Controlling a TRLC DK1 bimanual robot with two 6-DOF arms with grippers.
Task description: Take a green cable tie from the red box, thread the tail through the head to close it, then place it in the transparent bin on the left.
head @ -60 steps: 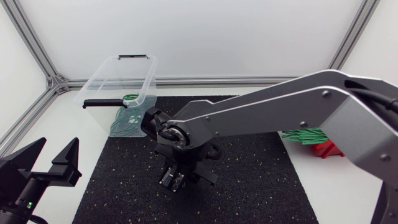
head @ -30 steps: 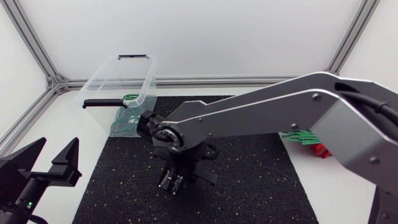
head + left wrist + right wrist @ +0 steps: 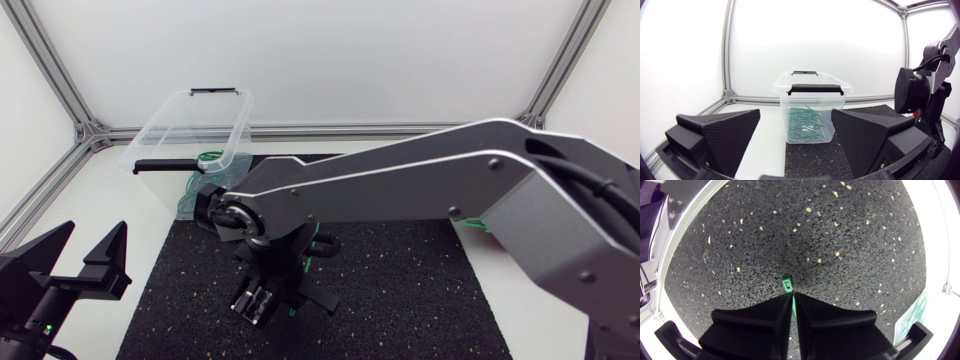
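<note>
In the right wrist view my right gripper point(image 3: 791, 294) is shut on a green cable tie point(image 3: 786, 284); the tie's head sticks out just past the fingertips, above the black mat. Seen from the head view, this gripper point(image 3: 262, 300) hangs over the mat's left half, and a straight green length of the tie point(image 3: 311, 252) shows beside the wrist. The transparent bin point(image 3: 190, 128) stands at the back left with several closed green ties point(image 3: 807, 122) inside. My left gripper point(image 3: 90, 242) stays open at the front left, facing the bin point(image 3: 812, 100). My right arm hides the red box.
A black speckled mat point(image 3: 400, 290) covers the middle of the table. The long right arm point(image 3: 420, 180) spans it from the right edge to the bin's front. Aluminium frame posts point(image 3: 60, 85) stand at the back corners.
My right arm has swung left and toward the front with its gripper, whose fingers have shut on the tie. It now covers the red box. The left arm has not moved.
</note>
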